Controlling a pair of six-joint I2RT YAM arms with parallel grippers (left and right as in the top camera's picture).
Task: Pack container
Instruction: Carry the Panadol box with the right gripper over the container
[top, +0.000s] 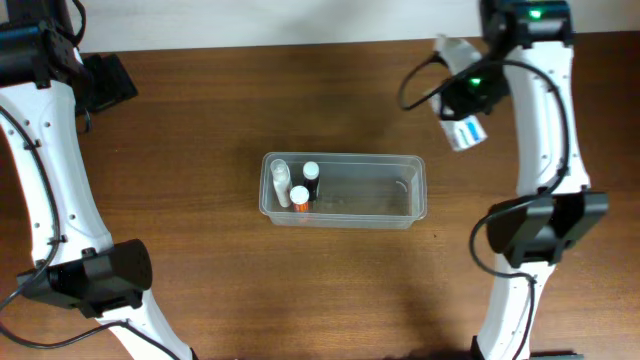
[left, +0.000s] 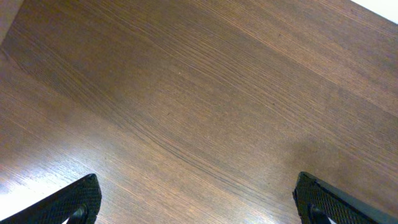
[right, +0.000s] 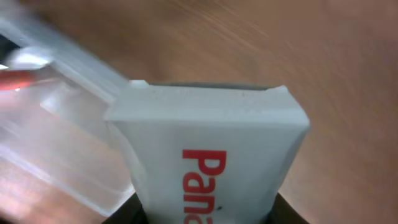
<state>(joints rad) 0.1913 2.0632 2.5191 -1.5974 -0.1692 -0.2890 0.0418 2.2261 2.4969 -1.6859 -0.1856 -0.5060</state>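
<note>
Dark wood table (top: 200, 120), pale wall (top: 300, 20) along the far edge. Container (top: 420, 190) at centre, bottles (top: 298, 185) in its left end. Right gripper (top: 468, 105) at far right, clamped on a white box (right: 211, 137). Left gripper (left: 199, 202) at far left, jaws wide over the wood.

Robotics lab bench, dark wood-grain table (top: 200, 130), cabled white left arm (top: 45, 150) and right arm (top: 548, 120) at the frame's sides
</note>
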